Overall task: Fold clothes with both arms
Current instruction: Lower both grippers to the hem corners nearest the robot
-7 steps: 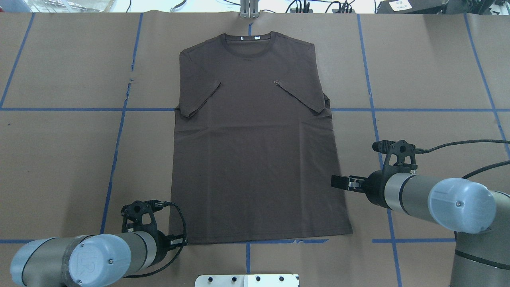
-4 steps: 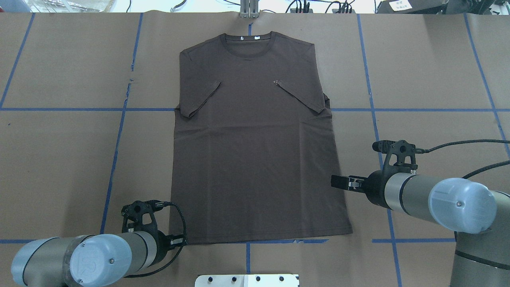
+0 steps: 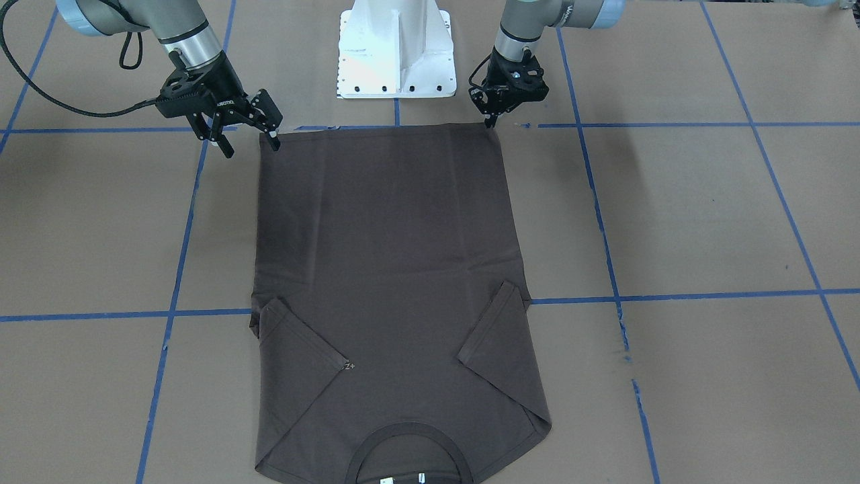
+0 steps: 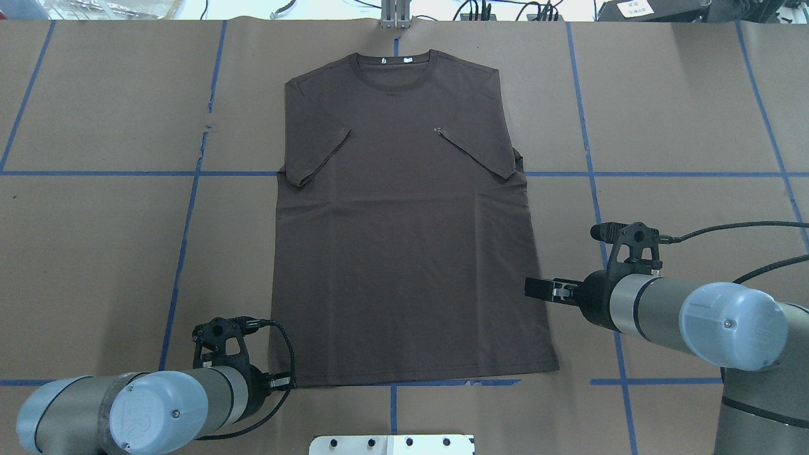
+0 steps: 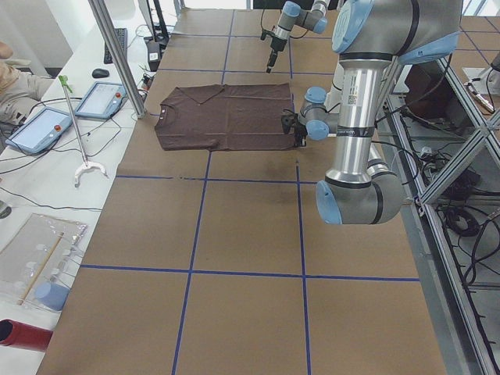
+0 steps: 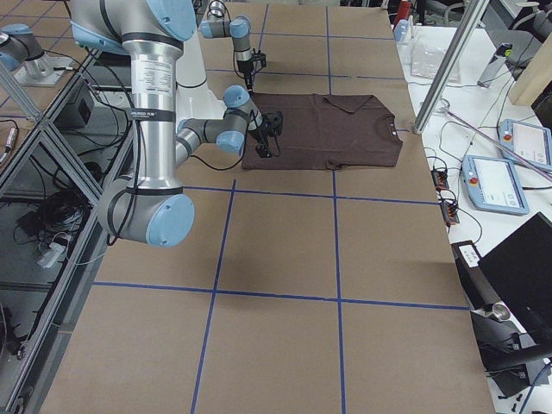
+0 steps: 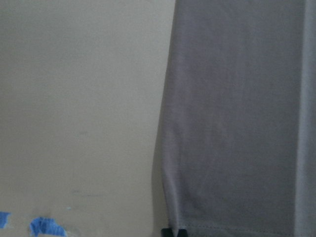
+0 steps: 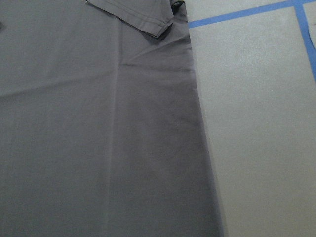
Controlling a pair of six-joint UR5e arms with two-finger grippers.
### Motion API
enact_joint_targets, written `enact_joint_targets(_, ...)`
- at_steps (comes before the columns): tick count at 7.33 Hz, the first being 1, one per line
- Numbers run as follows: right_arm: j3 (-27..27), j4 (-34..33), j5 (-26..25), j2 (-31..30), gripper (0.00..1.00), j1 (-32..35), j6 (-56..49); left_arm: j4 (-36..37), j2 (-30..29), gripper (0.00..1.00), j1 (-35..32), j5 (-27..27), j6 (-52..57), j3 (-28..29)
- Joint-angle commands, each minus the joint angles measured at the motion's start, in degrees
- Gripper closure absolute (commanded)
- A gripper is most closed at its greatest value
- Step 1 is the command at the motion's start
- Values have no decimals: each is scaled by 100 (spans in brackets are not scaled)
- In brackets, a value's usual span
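Observation:
The dark brown-grey T-shirt [image 3: 390, 255] lies flat on the brown table, sleeves folded in, collar [image 4: 392, 66] away from the robot. My left gripper [image 3: 488, 123] sits low at the hem's left corner [image 4: 284, 382]. Its fingers are drawn together, and a dark fingertip [image 7: 173, 232] touches the hem. I cannot tell whether cloth is pinched. My right gripper [image 3: 251, 148] is open and empty, just above the shirt's right edge [image 4: 529, 287] a little up from the hem. The right wrist view shows that edge, much of the shirt's body and a folded sleeve.
The white pedestal base [image 3: 396, 47] stands just behind the hem. Blue tape lines [image 4: 189, 208] cross the brown table cover. A metal post [image 4: 395, 16] stands past the collar. A side table with tablets [image 5: 39, 129] lies beyond the far edge.

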Motion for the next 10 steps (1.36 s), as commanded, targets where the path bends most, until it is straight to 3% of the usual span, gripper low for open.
enact_joint_targets(1,-4,-51,-371,8,16,-239,706,0,-7,100,-3,4,6,-43)
enact_joint_targets(3,-4,-426,-638,8,19,-426,763,0,-42,100,-3,13,-3,-52)
enact_joint_targets(5,-4,-771,-883,17,32,-644,763,-9,-42,100,-3,136,-3,-60)
enact_joint_targets(10,-13,-1183,-1350,-27,35,-1436,1026,-9,-33,100,6,312,15,-60)
